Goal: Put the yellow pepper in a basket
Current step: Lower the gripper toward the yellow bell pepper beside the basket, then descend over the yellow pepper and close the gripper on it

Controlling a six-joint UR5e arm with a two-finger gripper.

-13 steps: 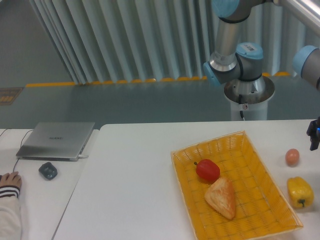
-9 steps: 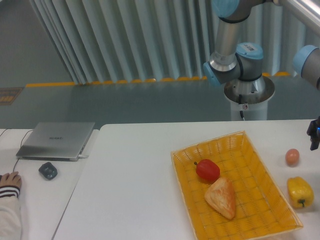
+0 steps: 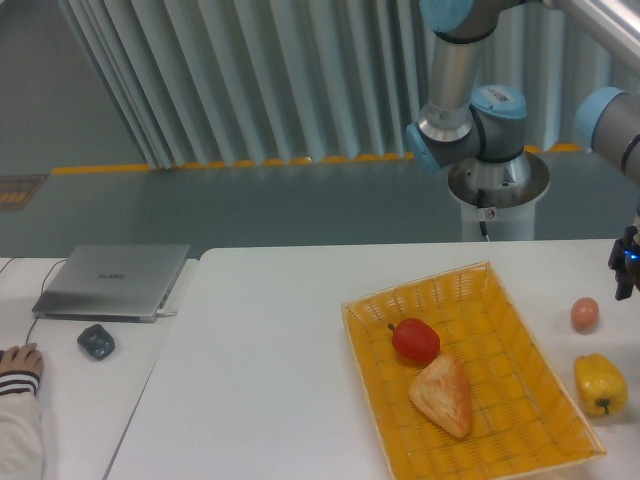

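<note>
Yellow pepper [image 3: 600, 384] lay on the surface, outside the basket.
Fingers cut off at frame edge; opening unreadable; basket [image 3: 480, 285] lay leftward.

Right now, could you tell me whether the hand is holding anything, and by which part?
Nothing is held. The hand hangs at the right edge, apart from the yellow pepper, which lies on the table outside the basket.

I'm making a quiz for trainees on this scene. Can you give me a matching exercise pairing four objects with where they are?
Things:
1. yellow pepper
2. red pepper
3. laptop
4. orange-pink ball

Places:
A. inside the basket, next to the pastry
B. far left, lid closed
C. on the table, right of the basket, nearest the camera
D. on the table, right of the basket, farther back

Pairs: 1-C, 2-A, 3-B, 4-D
</note>
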